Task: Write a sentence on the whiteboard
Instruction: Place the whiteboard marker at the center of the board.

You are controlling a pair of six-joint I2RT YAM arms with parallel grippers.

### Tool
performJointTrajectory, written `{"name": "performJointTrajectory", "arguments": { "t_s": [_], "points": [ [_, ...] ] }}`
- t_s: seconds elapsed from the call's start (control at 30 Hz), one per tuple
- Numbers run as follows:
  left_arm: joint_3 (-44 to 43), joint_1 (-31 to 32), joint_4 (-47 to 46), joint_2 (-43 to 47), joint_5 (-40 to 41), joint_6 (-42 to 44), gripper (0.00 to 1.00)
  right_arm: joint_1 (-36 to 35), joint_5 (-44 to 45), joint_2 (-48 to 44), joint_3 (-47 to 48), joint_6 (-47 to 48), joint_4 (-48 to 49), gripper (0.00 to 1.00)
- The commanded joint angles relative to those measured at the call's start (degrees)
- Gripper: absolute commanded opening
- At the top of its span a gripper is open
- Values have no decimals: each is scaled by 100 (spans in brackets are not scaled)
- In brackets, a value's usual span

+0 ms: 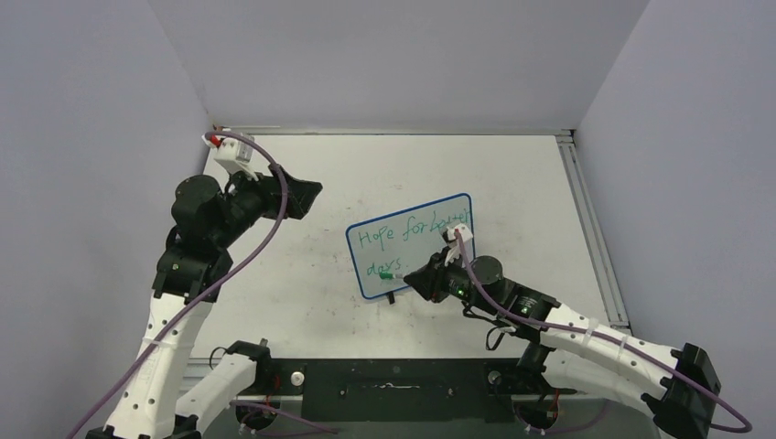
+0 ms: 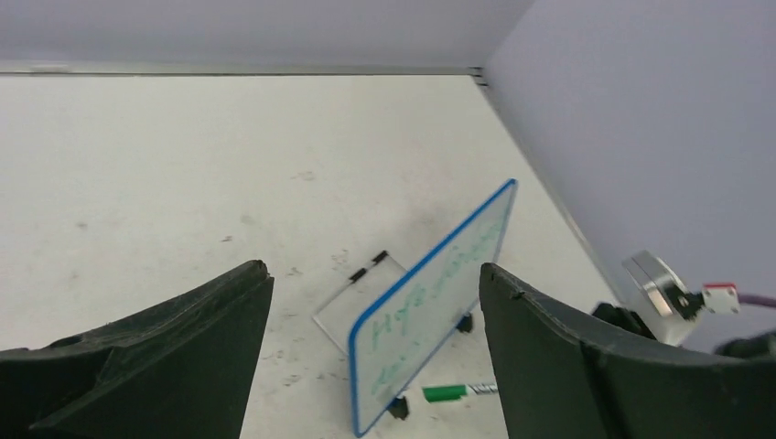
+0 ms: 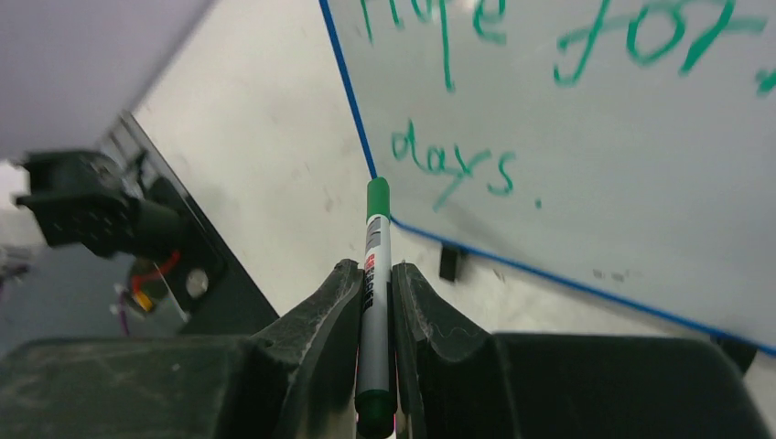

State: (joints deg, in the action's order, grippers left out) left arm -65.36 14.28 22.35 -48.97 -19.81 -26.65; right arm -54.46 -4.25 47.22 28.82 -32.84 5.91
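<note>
One whiteboard (image 1: 423, 263), one marker (image 3: 375, 265) — sentence (image 3: 448, 167) in two lines.

The marker (image 3: 376, 247) sits pinched between the right fingers (image 3: 325, 315) and pokes out ahead of them, tip in the air in front of the whiteboard (image 3: 641, 183). That whiteboard stands on the desk (image 1: 302, 293) just ahead of those fingers, with the sentence (image 3: 448, 165) on the face toward them. The left fingers (image 2: 183, 347) hang well apart from it, whiteboard and marker lying ahead between them.
</note>
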Motion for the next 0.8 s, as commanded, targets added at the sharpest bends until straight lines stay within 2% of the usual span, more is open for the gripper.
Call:
{"name": "performJointTrajectory", "arguments": {
  "t_s": [0.0,0.1,0.17,0.23,0.37,0.47,0.63,0.67,0.7,0.77],
  "points": [
    [-1,-118,509,-158,1555,1053,81,-24,-672,270,134,407,-1786,5],
    [485,-119,100,62,2366,1242,82,-25,-910,617,68,361,-1831,5],
    [951,-128,-175,238,2711,1273,83,-8,-699,843,60,310,-1849,5],
    [1394,-141,-426,403,2883,1281,83,13,-371,1029,95,285,-1840,10],
    [2047,-153,-737,587,3144,1254,83,40,355,1294,240,223,-1975,29],
    [2115,-163,-685,595,3248,1354,84,58,1032,1361,351,163,-2174,58],
    [2131,-163,-633,645,3538,1425,86,68,1994,1108,608,222,-2320,93],
    [2137,-164,-634,669,3595,1434,87,76,2225,1036,684,289,-2350,98],
    [2148,-165,-639,696,3680,1435,89,89,2433,943,758,390,-2357,93],
    [2151,-164,-652,758,3832,1375,94,128,3018,752,959,685,-2319,90]
  ]
}}
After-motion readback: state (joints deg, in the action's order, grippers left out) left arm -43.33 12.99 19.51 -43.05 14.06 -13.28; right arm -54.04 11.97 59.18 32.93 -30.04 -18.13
